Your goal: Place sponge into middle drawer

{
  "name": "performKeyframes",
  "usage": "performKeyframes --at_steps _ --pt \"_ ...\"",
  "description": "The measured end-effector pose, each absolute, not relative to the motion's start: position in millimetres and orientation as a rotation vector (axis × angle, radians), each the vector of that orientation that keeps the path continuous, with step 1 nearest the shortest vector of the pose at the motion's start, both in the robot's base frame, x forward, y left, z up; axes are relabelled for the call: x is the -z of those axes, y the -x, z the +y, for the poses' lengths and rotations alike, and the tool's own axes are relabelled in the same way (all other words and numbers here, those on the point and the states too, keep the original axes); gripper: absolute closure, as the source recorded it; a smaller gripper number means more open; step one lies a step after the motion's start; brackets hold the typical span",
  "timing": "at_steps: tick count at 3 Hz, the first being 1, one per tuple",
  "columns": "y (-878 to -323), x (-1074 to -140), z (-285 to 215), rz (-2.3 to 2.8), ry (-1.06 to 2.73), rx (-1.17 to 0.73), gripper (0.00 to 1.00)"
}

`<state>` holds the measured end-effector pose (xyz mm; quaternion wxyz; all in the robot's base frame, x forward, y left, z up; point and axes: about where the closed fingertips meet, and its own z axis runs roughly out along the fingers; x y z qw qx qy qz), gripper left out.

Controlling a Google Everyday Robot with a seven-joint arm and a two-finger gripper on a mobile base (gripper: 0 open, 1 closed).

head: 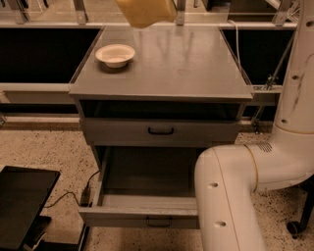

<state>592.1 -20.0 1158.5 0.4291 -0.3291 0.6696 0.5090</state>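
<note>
The sponge (145,12) hangs high above the tabletop (186,68). My tool is out of view, so I cannot tell its grip. The open drawer (142,215) waits, not yet filled.

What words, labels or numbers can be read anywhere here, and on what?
None can be read: no writing shows on the cabinet, the closed drawer, the open drawer, the white bowl, the sponge at the top edge, or the robot arm.
The gripper is out of view above the top edge.
</note>
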Motion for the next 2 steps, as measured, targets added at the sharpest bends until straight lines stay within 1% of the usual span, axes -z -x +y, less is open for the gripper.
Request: performKeyframes --at_steps 1,2 --pt "-592.1 -1158.5 -20.0 1.671 0.822 -1.271 1.00" --pt "-592.1 -1158.5 -20.0 1.671 0.822 -1.271 0.81"
